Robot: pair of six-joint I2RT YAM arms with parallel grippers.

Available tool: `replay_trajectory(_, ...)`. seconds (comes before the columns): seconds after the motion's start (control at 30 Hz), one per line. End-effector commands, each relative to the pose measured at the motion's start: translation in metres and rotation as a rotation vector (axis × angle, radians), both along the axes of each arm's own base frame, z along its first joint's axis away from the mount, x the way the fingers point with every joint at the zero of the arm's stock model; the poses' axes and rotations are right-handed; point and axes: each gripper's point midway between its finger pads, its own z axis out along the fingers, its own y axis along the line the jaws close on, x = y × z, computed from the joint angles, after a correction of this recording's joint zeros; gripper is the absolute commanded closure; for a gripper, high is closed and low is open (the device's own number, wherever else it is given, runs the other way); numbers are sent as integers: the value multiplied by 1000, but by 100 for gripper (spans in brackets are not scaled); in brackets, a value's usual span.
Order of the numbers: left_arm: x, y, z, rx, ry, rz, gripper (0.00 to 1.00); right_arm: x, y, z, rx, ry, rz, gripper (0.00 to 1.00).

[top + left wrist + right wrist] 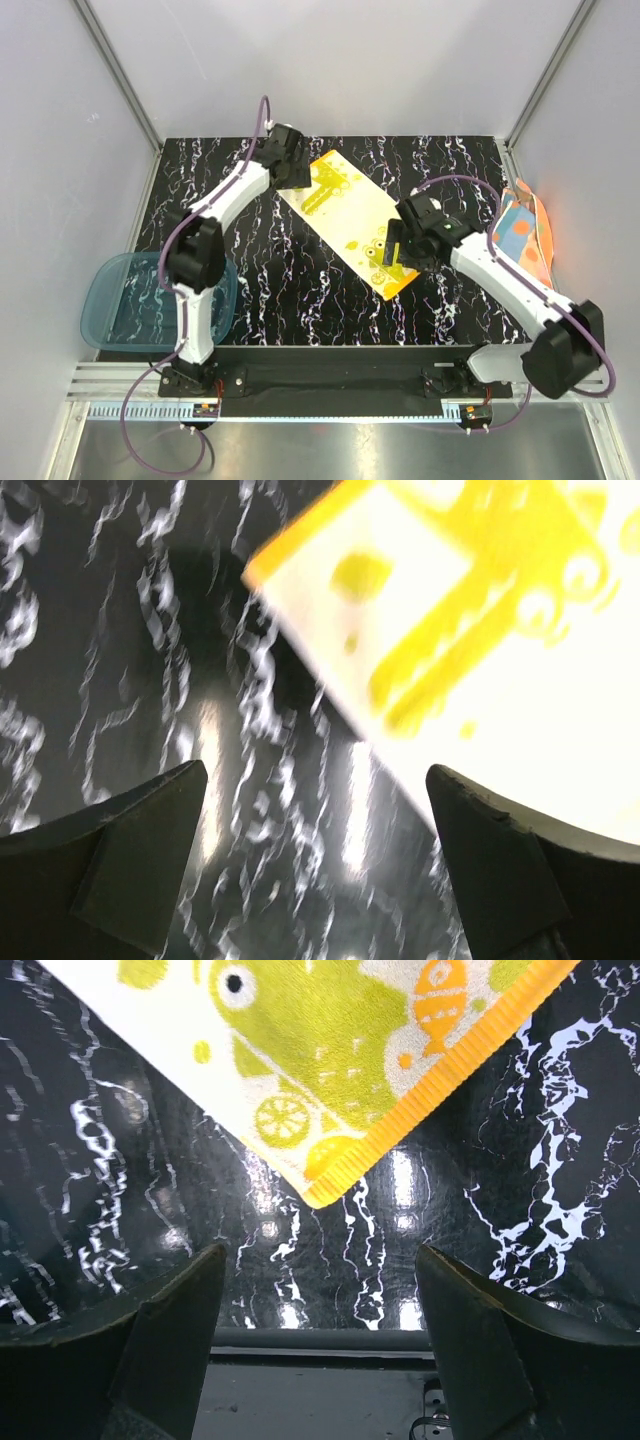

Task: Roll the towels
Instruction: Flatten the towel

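A yellow towel [352,218] lies flat and diagonal on the black marbled table. My left gripper [298,176] hovers at the towel's far left corner, open; in the left wrist view that gripper [315,820] has only table between its fingers, and the blurred towel [480,630] lies beyond to the right. My right gripper [394,256] is at the near corner, open and empty. In the right wrist view, the towel's orange-edged corner [325,1185] lies just ahead of that gripper [320,1295]. An orange towel with blue patches [527,236] sits crumpled at the table's right edge.
A translucent blue tray [108,310] stands at the table's left edge beside the left arm. White walls close the table in on both sides and at the back. The mounting rail [330,1338] shows just below the right gripper.
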Motion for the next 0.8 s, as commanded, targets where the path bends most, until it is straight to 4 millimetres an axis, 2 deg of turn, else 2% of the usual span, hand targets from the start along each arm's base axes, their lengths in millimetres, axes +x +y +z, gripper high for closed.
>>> replay_trajectory(0.0, 36, 2, 5, -3, -19, 13, 1, -9, -5, 22, 46, -43, 14, 16)
replay_trajectory(0.03, 44, 7, -14, -15, 15, 34, 1, -14, -5, 25, 60, -45, 20, 16)
replay_trajectory(0.1, 56, 6, -20, -73, 27, 36, 2, -19, -4, 29, 86, -46, 25, 17)
replay_trajectory(0.13, 61, 14, -35, -85, 57, 63, 2, -23, -2, 28, 103, -37, 32, 17)
replay_trajectory(0.2, 69, 12, -40, -121, 63, 57, 6, -27, -2, 32, 117, -41, 32, 18)
replay_trajectory(0.23, 71, 15, -52, -116, 80, 60, 6, -29, -3, 33, 121, -38, 32, 18)
replay_trajectory(0.33, 79, 13, -65, -115, 94, 53, 6, -29, -3, 38, 122, -52, 38, 19)
replay_trajectory(0.5, 80, 0, -88, -162, 150, 32, 9, -29, -5, 38, 108, -49, 42, 19)
replay_trajectory(0.63, 80, -4, -101, -193, 163, 47, 18, -29, -4, 33, 106, -36, 46, 19)
replay_trajectory(0.67, 78, -8, -103, -209, 171, 38, 25, -29, -3, 31, 105, -31, 50, 19)
replay_trajectory(0.73, 80, -10, -106, -224, 171, 39, 32, -29, -3, 27, 100, -19, 52, 20)
replay_trajectory(0.77, 80, -12, -107, -231, 171, 37, 42, -29, -3, 26, 98, -15, 55, 20)
